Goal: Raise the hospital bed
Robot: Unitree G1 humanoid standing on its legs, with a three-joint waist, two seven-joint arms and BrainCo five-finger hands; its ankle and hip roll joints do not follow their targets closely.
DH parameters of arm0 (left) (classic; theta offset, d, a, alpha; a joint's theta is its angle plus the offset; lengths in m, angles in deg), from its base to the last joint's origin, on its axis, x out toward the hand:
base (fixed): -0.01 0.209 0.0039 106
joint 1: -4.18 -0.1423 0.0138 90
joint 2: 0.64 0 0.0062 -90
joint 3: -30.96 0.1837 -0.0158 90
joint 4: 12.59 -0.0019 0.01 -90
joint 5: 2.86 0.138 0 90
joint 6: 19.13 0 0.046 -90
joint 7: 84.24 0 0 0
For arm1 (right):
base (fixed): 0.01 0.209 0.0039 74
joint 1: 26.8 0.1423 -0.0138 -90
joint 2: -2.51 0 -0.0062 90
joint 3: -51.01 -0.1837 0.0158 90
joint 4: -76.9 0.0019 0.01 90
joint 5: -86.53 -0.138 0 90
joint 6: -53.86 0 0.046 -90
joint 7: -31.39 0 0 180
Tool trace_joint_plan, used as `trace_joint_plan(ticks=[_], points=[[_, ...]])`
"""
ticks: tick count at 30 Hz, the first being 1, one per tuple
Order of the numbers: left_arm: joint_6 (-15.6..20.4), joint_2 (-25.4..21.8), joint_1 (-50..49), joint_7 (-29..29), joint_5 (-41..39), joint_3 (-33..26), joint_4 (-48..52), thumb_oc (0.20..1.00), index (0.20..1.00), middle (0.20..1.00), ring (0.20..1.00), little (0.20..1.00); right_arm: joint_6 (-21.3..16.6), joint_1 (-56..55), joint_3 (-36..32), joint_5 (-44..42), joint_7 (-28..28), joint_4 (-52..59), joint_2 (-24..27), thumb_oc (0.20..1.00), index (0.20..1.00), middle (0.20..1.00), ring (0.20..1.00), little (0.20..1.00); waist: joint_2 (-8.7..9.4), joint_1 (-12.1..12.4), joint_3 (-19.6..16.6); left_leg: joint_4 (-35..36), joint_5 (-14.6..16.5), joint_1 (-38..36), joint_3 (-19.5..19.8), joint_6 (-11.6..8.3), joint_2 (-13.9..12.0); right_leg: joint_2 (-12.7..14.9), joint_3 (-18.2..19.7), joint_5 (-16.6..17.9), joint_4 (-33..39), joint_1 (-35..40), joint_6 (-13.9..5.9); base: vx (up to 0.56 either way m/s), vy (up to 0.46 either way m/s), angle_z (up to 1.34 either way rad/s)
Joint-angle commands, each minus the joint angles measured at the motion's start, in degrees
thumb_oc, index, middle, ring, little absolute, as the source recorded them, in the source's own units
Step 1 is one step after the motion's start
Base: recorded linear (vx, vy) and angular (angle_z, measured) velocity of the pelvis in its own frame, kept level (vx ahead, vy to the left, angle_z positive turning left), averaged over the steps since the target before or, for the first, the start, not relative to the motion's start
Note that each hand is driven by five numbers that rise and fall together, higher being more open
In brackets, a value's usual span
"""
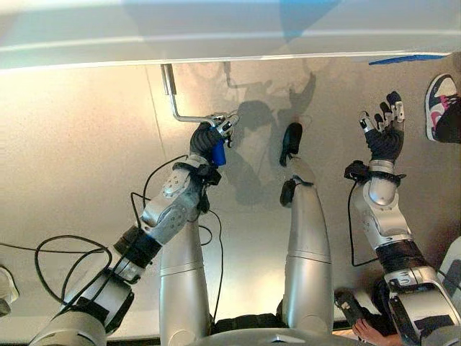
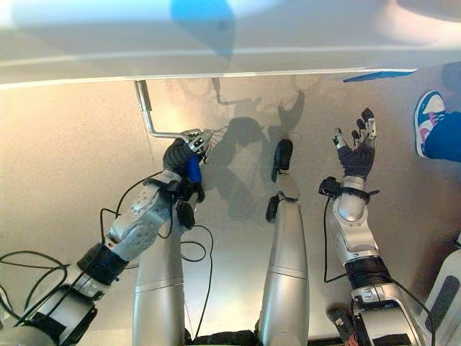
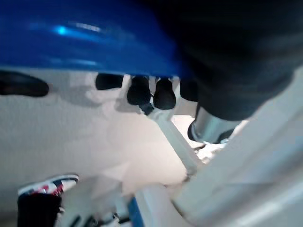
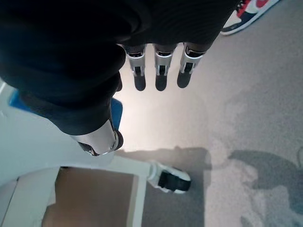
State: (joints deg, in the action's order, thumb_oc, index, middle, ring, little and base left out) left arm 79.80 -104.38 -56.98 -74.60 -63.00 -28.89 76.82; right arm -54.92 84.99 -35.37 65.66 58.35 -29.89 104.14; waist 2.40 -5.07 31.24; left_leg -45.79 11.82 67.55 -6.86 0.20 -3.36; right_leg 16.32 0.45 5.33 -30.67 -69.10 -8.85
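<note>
The hospital bed's pale edge (image 1: 216, 36) runs across the top of the eye views. A bent metal crank (image 1: 173, 101) hangs from it, ending in a blue grip (image 1: 218, 153). My left hand (image 1: 209, 138) is shut on that grip, fingers curled round it. In the left wrist view the blue grip (image 3: 85, 38) lies against the palm, with the dark fingertips (image 3: 139, 92) wrapped past it and the crank's rod (image 3: 173, 142) beyond. My right hand (image 1: 384, 133) is held up at the right, open and apart from the bed, its fingers (image 4: 161, 71) straight over the floor.
A person's shoe (image 1: 441, 101) stands on the beige floor at the far right, close to my right hand. A person's hand (image 1: 371, 333) shows at the bottom right. A bed caster (image 4: 173, 180) sits on the floor in the right wrist view.
</note>
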Motion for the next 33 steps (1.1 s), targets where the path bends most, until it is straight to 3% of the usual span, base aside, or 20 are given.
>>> trace_joint_plan(ticks=[1,8,16,19,22,25,28,31,32,33], points=[[6.0,1.4,-0.6,-4.0,-2.7,-3.7,12.5,0.200,0.200,0.200,0.200,0.200,-1.4,-4.5,-4.0,1.5,-0.7,3.8,3.4,1.000,1.000,1.000,1.000,1.000,-4.32,0.5,-1.4,10.2,-6.1,-3.9,4.5,0.14,1.7,-0.6,-2.7,-5.6,-8.0,1.3,0.29,-0.01,-0.009,0.04],[8.9,-3.6,-10.7,-4.9,-4.1,-14.8,16.2,0.200,0.200,0.200,0.200,0.200,-1.8,-6.7,-5.2,1.5,-2.9,3.3,3.8,1.000,1.000,1.000,1.000,1.000,-4.95,1.7,-1.4,10.9,-6.4,-5.3,4.6,-0.07,1.9,-0.1,-2.9,-5.5,-7.3,3.0,0.31,-0.01,0.006,0.03],[14.0,-2.9,-20.2,-0.5,-0.5,-29.4,14.8,0.200,0.200,0.200,0.200,0.200,-2.6,-8.7,-7.3,0.9,-4.1,3.8,4.6,1.000,1.000,1.000,1.000,1.000,-5.56,2.7,-1.4,10.7,-5.9,-6.4,4.5,-0.03,2.1,0.3,-2.7,-5.3,-7.0,4.1,0.25,0.00,0.030,0.01],[15.0,-3.8,-21.7,3.3,5.1,-33.2,12.7,0.200,0.200,0.200,0.200,0.200,-3.0,-8.8,-7.7,0.7,-3.9,3.8,5.2,1.000,1.000,1.000,1.000,1.000,-5.74,3.0,-1.4,10.9,-5.9,-6.9,4.4,-0.10,2.2,0.5,-2.8,-5.2,-6.3,4.8,0.21,0.00,0.012,-0.01],[14.6,-6.7,-23.6,9.2,15.7,-37.7,10.8,0.200,0.200,0.200,0.200,0.200,-3.3,-9.4,-8.1,0.7,-3.9,3.9,6.1,1.000,1.000,1.000,1.000,1.000,-6.13,3.4,-1.4,11.2,-5.9,-7.1,4.3,-0.04,2.3,0.6,-2.7,-4.9,-5.6,5.3,0.17,0.01,0.037,-0.02],[10.8,-10.4,-25.2,14.7,30.0,-40.1,10.0,0.200,0.200,0.200,0.200,0.200,-3.7,-9.5,-8.2,1.2,-3.5,3.4,6.9,1.000,1.000,1.000,1.000,1.000,-6.35,3.5,-1.4,11.3,-5.8,-7.2,4.0,0.02,2.1,0.8,-2.6,-4.7,-5.2,5.5,0.05,0.01,0.050,-0.02],[10.5,-12.1,-24.3,15.9,34.4,-40.4,7.4,0.200,0.200,0.200,0.200,0.200,-4.1,-8.8,-7.8,1.0,-3.3,2.8,7.7,1.000,1.000,1.000,1.000,1.000,-6.49,3.6,-1.4,11.2,-5.6,-7.4,3.8,0.17,2.0,0.7,-2.2,-4.6,-5.2,5.4,0.01,0.00,0.044,-0.02],[7.9,-14.5,-23.4,18.1,43.1,-40.5,4.5,0.200,0.200,0.200,0.200,0.200,-4.7,-9.0,-7.8,1.2,-3.5,3.0,8.4,1.000,1.000,1.000,1.000,1.000,-6.67,3.5,-1.4,11.0,-5.4,-7.3,3.8,0.29,1.9,0.7,-2.1,-4.7,-5.2,5.2,0.00,0.01,0.037,-0.03],[6.1,-15.9,-22.5,19.7,49.6,-40.4,2.6,0.200,0.200,0.200,0.200,0.200,-4.9,-9.0,-8.0,1.5,-3.4,3.0,8.4,1.000,1.000,1.000,1.000,1.000,-6.54,3.3,-1.4,10.8,-5.3,-7.0,3.6,0.36,1.8,0.6,-1.8,-4.7,-5.2,5.0,-0.03,0.01,0.029,-0.03],[6.1,-15.8,-22.4,19.8,49.8,-40.3,2.5,0.200,0.200,0.200,0.200,0.200,-4.9,-9.0,-8.0,1.5,-3.4,3.0,8.4,1.000,1.000,1.000,1.000,1.000,-6.52,3.3,-1.4,10.8,-5.3,-7.0,3.6,0.36,1.8,0.6,-1.8,-4.7,-5.2,4.9,-0.03,0.01,0.023,-0.05]])
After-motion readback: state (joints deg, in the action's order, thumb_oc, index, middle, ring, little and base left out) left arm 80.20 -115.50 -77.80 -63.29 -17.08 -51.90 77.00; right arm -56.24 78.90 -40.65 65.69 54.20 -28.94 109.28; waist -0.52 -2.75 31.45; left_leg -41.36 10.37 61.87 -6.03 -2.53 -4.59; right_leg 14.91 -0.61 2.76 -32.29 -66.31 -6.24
